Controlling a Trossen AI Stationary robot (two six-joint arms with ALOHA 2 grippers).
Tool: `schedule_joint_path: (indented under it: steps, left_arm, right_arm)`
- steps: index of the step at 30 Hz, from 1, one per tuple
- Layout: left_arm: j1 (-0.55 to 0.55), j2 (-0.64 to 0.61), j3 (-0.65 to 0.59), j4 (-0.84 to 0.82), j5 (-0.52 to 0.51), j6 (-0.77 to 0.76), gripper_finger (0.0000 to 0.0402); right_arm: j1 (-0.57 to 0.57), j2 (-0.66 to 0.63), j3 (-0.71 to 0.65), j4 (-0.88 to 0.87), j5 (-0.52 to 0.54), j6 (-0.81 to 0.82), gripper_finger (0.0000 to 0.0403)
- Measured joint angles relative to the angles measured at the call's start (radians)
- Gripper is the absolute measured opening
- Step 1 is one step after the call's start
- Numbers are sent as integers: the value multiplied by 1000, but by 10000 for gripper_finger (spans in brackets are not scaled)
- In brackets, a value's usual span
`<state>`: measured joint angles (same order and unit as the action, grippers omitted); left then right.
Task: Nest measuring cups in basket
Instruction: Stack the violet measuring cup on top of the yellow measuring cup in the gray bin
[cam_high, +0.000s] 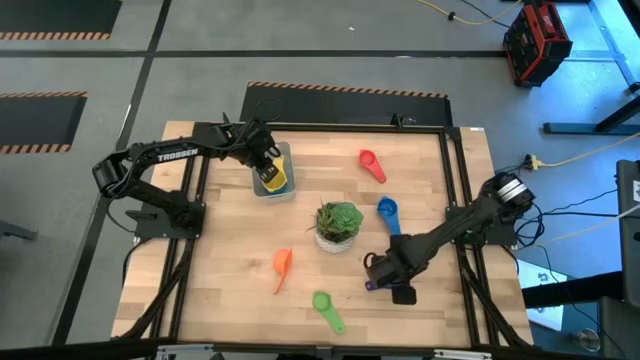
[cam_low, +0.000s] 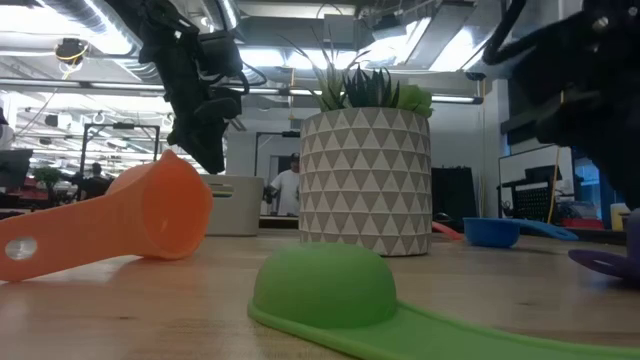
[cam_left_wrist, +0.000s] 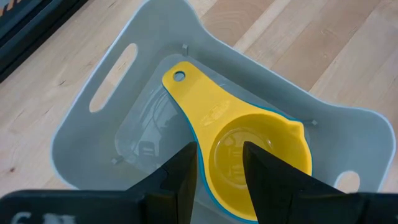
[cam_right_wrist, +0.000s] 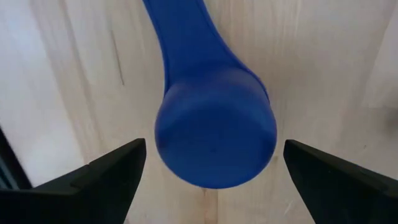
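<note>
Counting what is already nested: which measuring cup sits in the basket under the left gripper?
The yellow cup, lying in the basket on a light blue one. The red, blue, orange and green cups lie loose on the table.

Two matte black six-joint arms, slim tubular links with chunky rounded joints. White "TROSSEN" lettering along the left arm (cam_high: 170, 155). Silver-grey cap on the right arm (cam_high: 450, 232) at its elbow joint. Flat, wedge-shaped black fingers (cam_left_wrist: 180, 180), plain and unmarked. Dark cables trailing from both bases.
</note>
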<state>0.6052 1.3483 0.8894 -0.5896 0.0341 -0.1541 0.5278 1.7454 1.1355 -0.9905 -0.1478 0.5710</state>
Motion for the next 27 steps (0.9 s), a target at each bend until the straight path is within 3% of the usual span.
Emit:
schedule_joint_path:
  steps: [18,27]
  left_arm:
    - [0,0,0,0,0,0,122]
    - [0,0,0,0,0,0,122]
  right_arm:
    - [7,68,0,5,-2,-30,385]
    - [6,120,0,3,49,-30,374]
